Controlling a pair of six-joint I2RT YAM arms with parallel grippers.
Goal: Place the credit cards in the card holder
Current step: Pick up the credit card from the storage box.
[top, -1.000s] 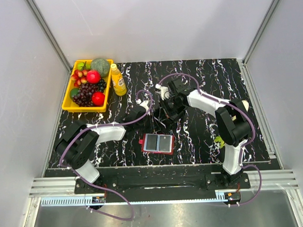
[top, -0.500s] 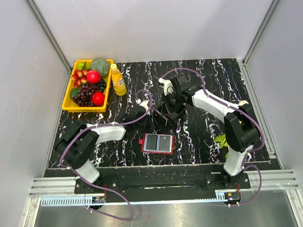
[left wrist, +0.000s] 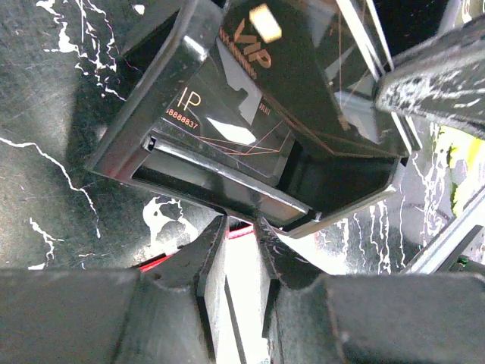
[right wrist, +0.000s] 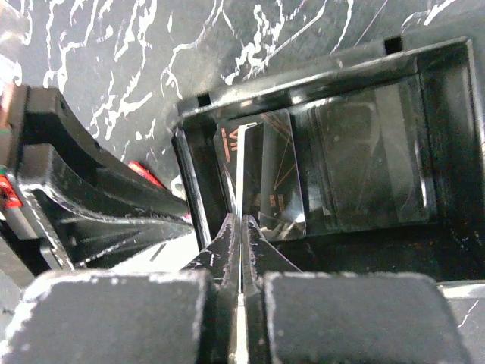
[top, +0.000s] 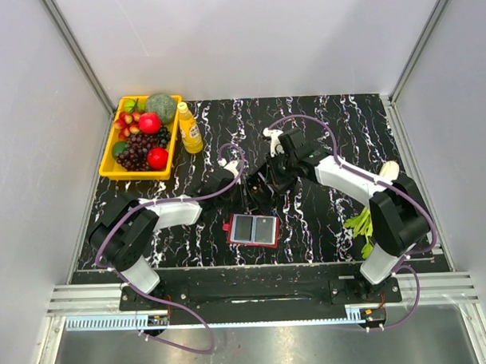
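Evidently mid-extraction: the right hand [right wrist: 241, 227] pinched one credit card [right wrist: 240, 178] edge-on inside the black tray [right wrist: 455, 136], whose wall the left hand [left wrist: 239, 227] appeared to grip. The next move called for lifting it clear toward the card holder [top: 253, 229], by the near edge of the surface [top: 321, 123].

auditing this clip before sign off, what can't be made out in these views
1. Right wrist view: the card in the right hand is edge-on, so its face is unseen.
2. Left wrist view: whether the left hand grips the tray; its own fingers cover the contact.
3. Both wrist views: how many cards lie in the tray; they overlap under glare.
4. Top view: both hands, hidden under the arms.
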